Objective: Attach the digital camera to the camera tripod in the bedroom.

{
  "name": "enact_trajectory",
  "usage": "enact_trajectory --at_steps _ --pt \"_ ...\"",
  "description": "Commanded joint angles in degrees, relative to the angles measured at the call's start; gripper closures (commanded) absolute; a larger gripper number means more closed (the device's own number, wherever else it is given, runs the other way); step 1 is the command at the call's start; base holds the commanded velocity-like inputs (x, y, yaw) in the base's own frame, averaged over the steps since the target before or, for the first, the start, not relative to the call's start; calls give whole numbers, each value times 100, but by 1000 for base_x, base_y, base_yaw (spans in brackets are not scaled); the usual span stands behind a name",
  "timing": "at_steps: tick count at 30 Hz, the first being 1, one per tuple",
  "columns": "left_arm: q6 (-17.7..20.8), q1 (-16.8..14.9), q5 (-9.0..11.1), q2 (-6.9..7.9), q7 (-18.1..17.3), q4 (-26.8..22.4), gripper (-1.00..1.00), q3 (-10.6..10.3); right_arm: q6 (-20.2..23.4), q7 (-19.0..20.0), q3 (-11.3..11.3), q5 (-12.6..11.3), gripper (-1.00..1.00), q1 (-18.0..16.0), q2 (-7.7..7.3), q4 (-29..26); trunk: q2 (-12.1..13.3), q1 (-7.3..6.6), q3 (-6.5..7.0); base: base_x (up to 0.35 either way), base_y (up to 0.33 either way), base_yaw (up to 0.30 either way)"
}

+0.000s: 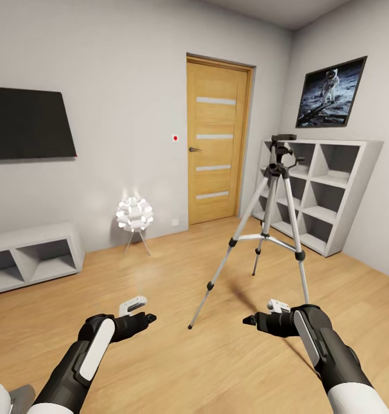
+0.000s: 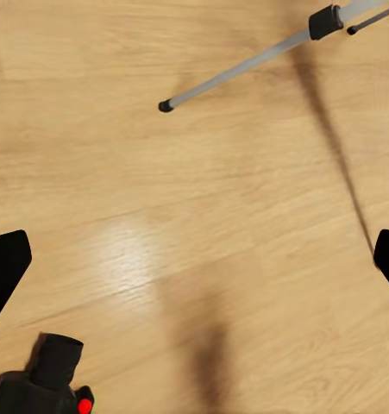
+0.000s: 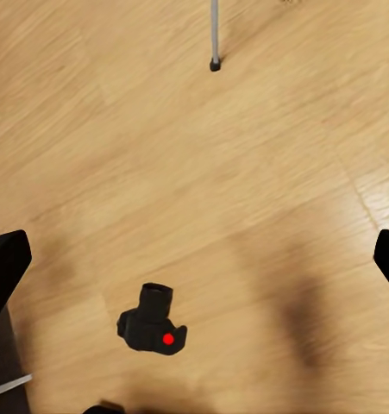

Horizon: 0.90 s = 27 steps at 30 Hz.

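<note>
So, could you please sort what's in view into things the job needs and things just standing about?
Needed: camera tripod; digital camera, lying on the floor.

Standing about: globe lamp; wall TV; cube shelves; astronaut picture; wooden door.

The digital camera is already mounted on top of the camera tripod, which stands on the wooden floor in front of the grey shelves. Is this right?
Not quite. The digital camera is not mounted: the right wrist view shows it lying on the wooden floor. The camera tripod does stand on that floor in front of the grey shelves, as the head view shows.
</note>
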Motion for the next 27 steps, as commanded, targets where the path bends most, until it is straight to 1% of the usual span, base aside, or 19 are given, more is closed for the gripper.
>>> enact_trajectory --at_steps 1,27 --pt "17 -3 59 0 56 -15 -100 2 28 -3 -8 -31 -100 -4 0 4 -45 22 -25 0 0 0" --pt "17 -6 58 0 59 -29 -100 25 28 -1 -10 -37 -100 -4 0 5 -1087 593 -491 0 0 0"
